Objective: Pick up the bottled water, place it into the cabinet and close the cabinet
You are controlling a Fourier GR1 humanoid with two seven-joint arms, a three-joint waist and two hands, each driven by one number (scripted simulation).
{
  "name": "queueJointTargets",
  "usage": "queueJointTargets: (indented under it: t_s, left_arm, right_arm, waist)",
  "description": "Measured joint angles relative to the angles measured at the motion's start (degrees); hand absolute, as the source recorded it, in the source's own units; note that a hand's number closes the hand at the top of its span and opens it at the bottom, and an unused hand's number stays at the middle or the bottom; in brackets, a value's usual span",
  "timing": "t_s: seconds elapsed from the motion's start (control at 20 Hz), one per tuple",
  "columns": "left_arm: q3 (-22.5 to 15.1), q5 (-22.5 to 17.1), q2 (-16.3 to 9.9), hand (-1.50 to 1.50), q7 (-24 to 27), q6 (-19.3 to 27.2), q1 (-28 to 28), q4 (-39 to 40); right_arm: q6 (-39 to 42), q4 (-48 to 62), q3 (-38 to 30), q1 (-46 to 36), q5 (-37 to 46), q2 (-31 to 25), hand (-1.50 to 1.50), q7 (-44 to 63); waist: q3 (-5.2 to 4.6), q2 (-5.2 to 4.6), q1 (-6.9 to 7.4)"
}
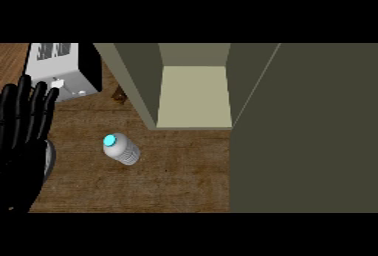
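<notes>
A small clear water bottle with a light blue cap stands on the wooden counter, left of centre. Behind it and to the right is the olive cabinet, with its pale inner shelf showing. Its open door fills the right side of the view. My left hand rests at the left edge, fingers straight and pointing up, well left of the bottle. My right hand does not show.
A white toaster-like appliance with a dark side stands at the back left, just behind my left hand's fingertips. A small dark object lies beside the cabinet's left wall. Wooden counter lies in front of the cabinet.
</notes>
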State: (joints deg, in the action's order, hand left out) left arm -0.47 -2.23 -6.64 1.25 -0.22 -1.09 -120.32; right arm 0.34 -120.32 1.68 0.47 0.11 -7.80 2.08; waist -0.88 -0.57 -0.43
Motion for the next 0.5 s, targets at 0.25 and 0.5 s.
queueJointTargets:
  t_s: [0.25, 0.5]
  left_arm:
    - [3.2, -2.1, -0.6, -1.5, 0.0, -0.7, -3.2, 4.5]
    - [3.9, -6.8, 1.6, -1.5, -4.6, -0.1, -2.6, 6.3]
  right_arm:
    - [-0.3, -4.2, 0.8, 4.0, 0.1, 1.7, -1.5, 0.0]
    - [5.8, -8.9, 5.4, 10.7, -6.6, 1.2, -1.5, 1.5]
  waist:
    - [0.62, 0.44, 0.09]
    - [0.83, 0.66, -0.03]
